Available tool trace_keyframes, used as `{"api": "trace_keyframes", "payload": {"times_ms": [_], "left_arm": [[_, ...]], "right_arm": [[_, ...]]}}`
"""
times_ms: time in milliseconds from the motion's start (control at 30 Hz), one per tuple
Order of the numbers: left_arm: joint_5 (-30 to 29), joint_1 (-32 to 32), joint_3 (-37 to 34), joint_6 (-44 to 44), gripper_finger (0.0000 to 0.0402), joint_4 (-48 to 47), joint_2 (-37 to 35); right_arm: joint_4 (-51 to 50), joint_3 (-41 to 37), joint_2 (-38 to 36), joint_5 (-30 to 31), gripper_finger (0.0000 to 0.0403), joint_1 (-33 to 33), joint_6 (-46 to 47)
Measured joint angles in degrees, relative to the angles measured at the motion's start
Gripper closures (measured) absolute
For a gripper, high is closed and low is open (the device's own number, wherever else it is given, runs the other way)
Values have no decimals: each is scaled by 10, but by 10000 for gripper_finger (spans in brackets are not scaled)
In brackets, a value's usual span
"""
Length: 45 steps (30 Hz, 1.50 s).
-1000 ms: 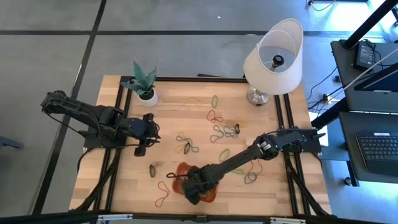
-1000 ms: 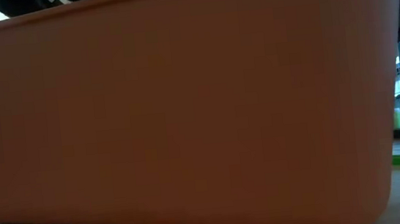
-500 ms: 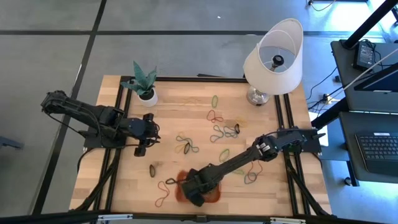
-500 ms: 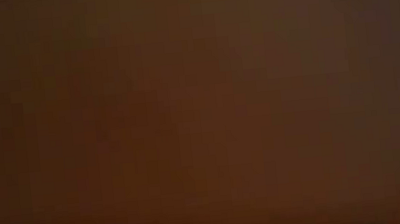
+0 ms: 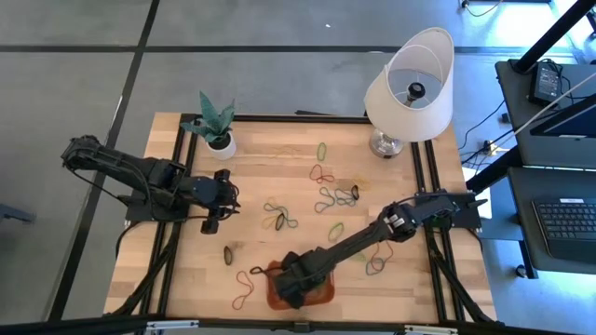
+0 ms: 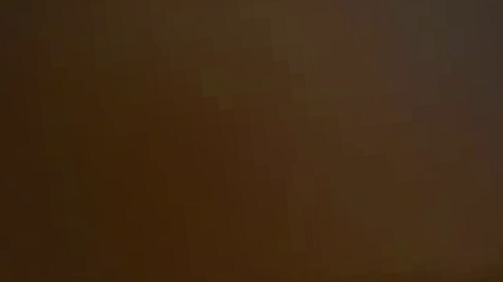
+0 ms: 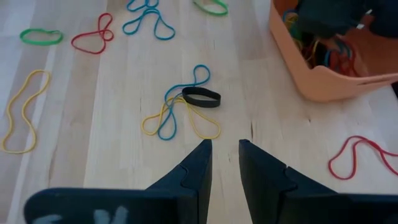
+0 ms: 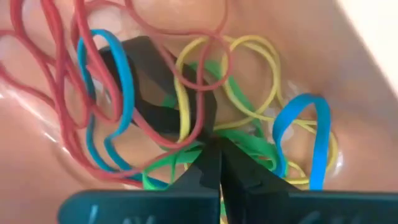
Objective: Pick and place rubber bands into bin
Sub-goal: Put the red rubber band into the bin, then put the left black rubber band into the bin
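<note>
Orange bin [image 5: 321, 293] sits at the near edge, right gripper [image 8: 214, 163] pinched together down among its rubber bands [image 8: 186, 93]; lifting could drag loops out (tangled pile).

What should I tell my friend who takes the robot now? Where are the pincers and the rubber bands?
Right pincer: shut, down inside the orange bin at the table's near edge, tips among the rubber bands already there; whether it grips one is unclear.
Left pincer: slightly open, empty, waiting over the table's left side.
Done: a pile of red, blue, yellow and green bands lies in the bin.
Left: many loose bands lie on the table's middle, a red one lies left of the bin, and a black one with blue and yellow lies ahead of the left pincer.
</note>
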Motion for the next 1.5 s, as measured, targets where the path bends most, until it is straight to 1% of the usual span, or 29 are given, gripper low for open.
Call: {"api": "trace_keyframes", "payload": {"times_ms": [100, 267, 367, 467, 633, 700, 833, 1167, 1300, 1367, 1500], "left_arm": [[0, 0, 0, -3, 327, 0, 0], [0, 0, 0, -17, 327, 0, 0], [2, 0, 0, -18, 327, 0, 0], [3, 0, 0, -27, 327, 0, 0], [3, 0, 0, -30, 327, 0, 0], [3, 0, 0, -30, 327, 0, 0], [2, 0, 0, -30, 327, 0, 0], [2, 0, 0, -30, 327, 0, 0], [2, 0, 0, -31, 327, 8, 0], [2, 0, 0, -41, 327, 13, 0], [2, 0, 0, -70, 327, 16, 0]], "right_arm": [[2, 0, 0, 1, 403, -7, 10], [-9, 0, 0, 7, 403, -10, -21], [-11, 2, 0, 7, 403, -10, -18], [-19, 17, 3, 8, 403, -10, 9], [-24, 57, 6, 13, 402, -10, 27], [-36, 74, 6, 29, 400, -10, 41], [-62, 73, -4, 33, 377, -10, 64], [-72, 76, -17, 30, 282, -9, 77], [-78, 76, -19, 26, 254, -5, 76], [-86, 76, -27, 47, 249, 3, 72], [-95, 77, -63, 130, 256, 26, 69]]}}
